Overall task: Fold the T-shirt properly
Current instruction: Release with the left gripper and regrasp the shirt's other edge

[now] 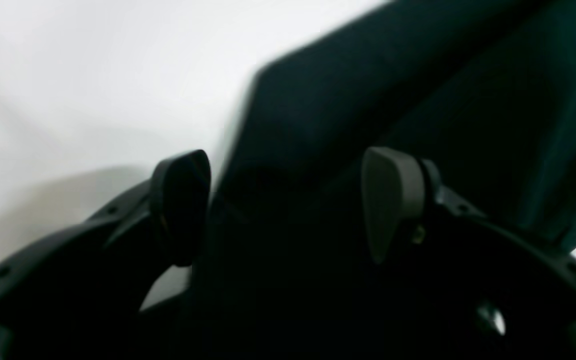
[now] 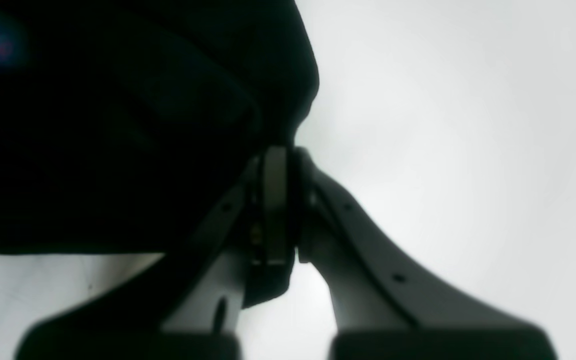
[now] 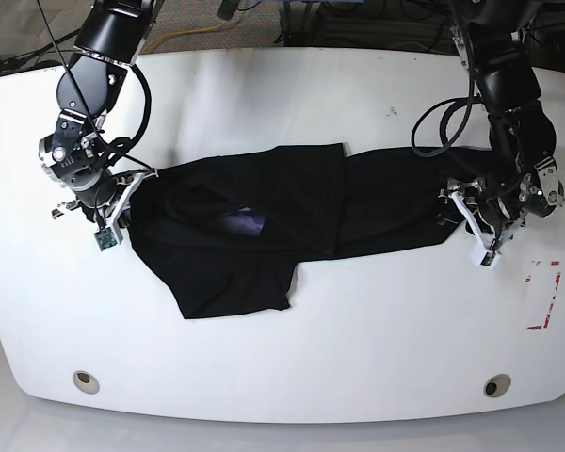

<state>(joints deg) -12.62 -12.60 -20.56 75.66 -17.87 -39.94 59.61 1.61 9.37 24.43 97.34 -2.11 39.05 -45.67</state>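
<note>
My right gripper (image 2: 280, 200) pinches the black T-shirt (image 3: 264, 217) edge; my left gripper (image 1: 288, 205) spreads wide over its fabric.

A robotics lab or test station. A broad white tabletop (image 3: 292, 358) with rounded corners fills the base view, with two round holes (image 3: 86, 380) near its front edge and a red-marked rectangle (image 3: 542, 295) of tape at one side. Two black robot arms (image 3: 99, 85) reach in from the far edge, cables (image 3: 433, 122) looping off them. Behind the tabletop lie tangled wires, including a yellow cord (image 3: 202, 34), on grey carpet-like floor (image 3: 184, 40). Nothing domestic appears apart from a black T-shirt (image 3: 264, 226) spread out as the test piece.
</note>
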